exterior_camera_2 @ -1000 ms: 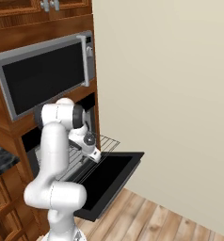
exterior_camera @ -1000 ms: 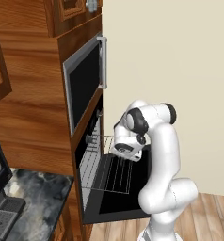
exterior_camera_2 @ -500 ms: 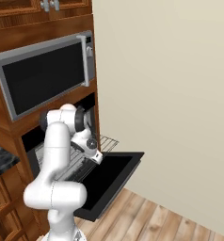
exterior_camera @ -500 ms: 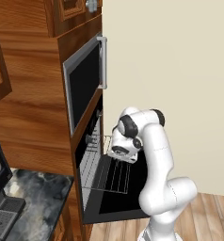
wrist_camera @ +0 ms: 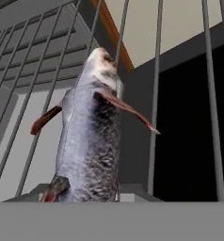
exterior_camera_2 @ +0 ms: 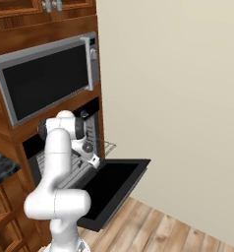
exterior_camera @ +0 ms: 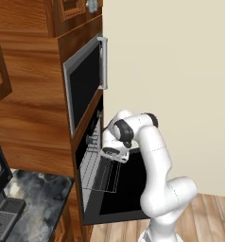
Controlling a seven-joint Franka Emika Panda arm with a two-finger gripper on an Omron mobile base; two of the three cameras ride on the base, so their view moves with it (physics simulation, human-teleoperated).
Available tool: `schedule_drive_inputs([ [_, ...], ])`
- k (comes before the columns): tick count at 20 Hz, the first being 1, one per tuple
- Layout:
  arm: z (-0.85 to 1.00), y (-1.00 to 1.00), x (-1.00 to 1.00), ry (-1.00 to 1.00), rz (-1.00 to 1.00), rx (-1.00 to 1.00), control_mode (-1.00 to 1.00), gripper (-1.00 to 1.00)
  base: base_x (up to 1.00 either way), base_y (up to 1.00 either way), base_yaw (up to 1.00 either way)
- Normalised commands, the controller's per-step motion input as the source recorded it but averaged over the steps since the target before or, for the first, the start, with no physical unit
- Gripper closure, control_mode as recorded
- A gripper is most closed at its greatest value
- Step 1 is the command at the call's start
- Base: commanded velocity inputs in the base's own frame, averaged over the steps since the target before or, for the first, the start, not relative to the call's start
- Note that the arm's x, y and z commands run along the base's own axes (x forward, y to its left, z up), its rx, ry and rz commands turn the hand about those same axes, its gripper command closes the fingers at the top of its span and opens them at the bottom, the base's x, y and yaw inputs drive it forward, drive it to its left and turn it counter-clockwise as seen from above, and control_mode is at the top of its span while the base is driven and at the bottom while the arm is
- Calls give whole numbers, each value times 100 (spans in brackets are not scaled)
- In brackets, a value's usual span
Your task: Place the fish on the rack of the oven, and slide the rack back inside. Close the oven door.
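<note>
Fish (wrist_camera: 88,141) is seen close up in the hand view, lying on the wires of the rack (exterior_camera: 101,171), which is drawn out over the dropped oven door (exterior_camera_2: 114,183). End effector (exterior_camera: 112,152) is held low over the rack at the mouth of the oven (exterior_camera: 88,142). Its fingertips are not made out in any view, so whether the fish is gripped or already let go cannot be told. Step in hand is judged to be the release. It is best done with the fish laid flat across several wires, well in from the rack's edge, and the hand lifted straight up so the fish is not dragged. Rack not yet pushed in; door not yet closed.
</note>
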Motion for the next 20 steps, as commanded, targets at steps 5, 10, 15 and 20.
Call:
schedule_drive_inputs([
  [5,47,-70,-66,-7,0,0,-100,-100,0,0,0],
  [10,95,-31,-65,-16,1,0,-100,-100,0,0,0],
  [15,82,2,-57,-20,3,-8,-100,-100,0,0,0],
  [20,37,-26,-96,-13,3,-2,-100,-100,0,0,0],
])
